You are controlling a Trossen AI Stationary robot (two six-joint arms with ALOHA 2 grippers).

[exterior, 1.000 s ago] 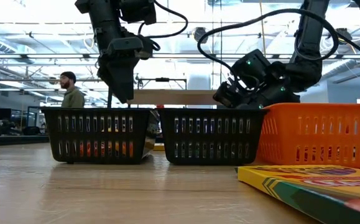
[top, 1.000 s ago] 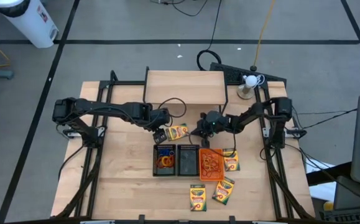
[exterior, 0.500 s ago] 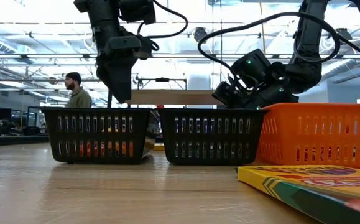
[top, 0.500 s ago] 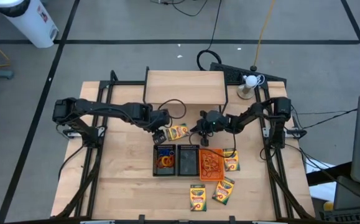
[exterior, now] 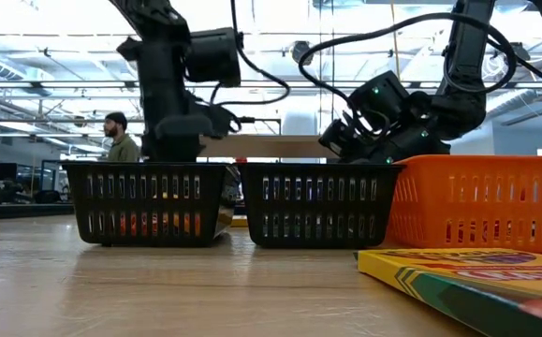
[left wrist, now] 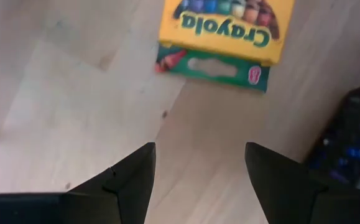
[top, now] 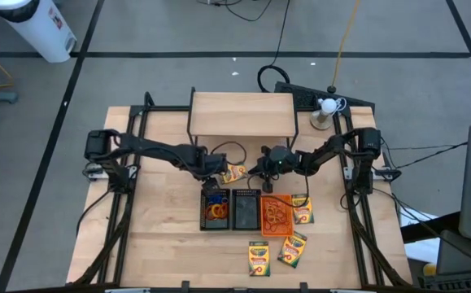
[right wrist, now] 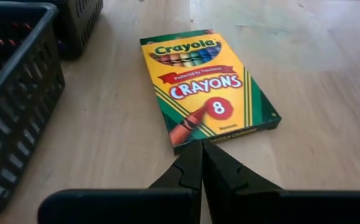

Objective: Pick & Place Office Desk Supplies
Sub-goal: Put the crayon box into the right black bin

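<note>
A yellow-and-green crayon box (top: pixel 233 172) lies flat on the table behind the trays. My left gripper (top: pixel 216 173) is open and low on the box's left; in the left wrist view the box (left wrist: pixel 226 31) lies ahead of the fingers (left wrist: pixel 130 180). My right gripper (top: pixel 259 168) is shut on the box's right, its tips at the box's end (right wrist: pixel 211 93). Two black mesh trays (top: pixel 215 209) (top: pixel 246 209) and an orange one (top: pixel 276 213) stand in a row; the left black tray and the orange one hold rubber bands. My right gripper's shut fingertips (right wrist: pixel 199 155) stand at the lower edge of the crayon box's short end (right wrist: pixel 220 139), coming nearly level from the table's right. The box lies flat on the table. I cannot tell whether the fingertips touch it.
Three more crayon boxes lie on the table: one right of the orange tray (top: pixel 302 209) and two near the front edge (top: pixel 259 258) (top: pixel 293 249). A wooden shelf (top: pixel 242 114) stands at the back, a white ball on a stand (top: pixel 327 106) at the back right. A person shows beyond the table (exterior: pixel 114 140).
My left gripper has gone down toward the table and a little toward the crayon box; in the low view it now stands behind the left black tray. The crayon box has stayed where it was.
</note>
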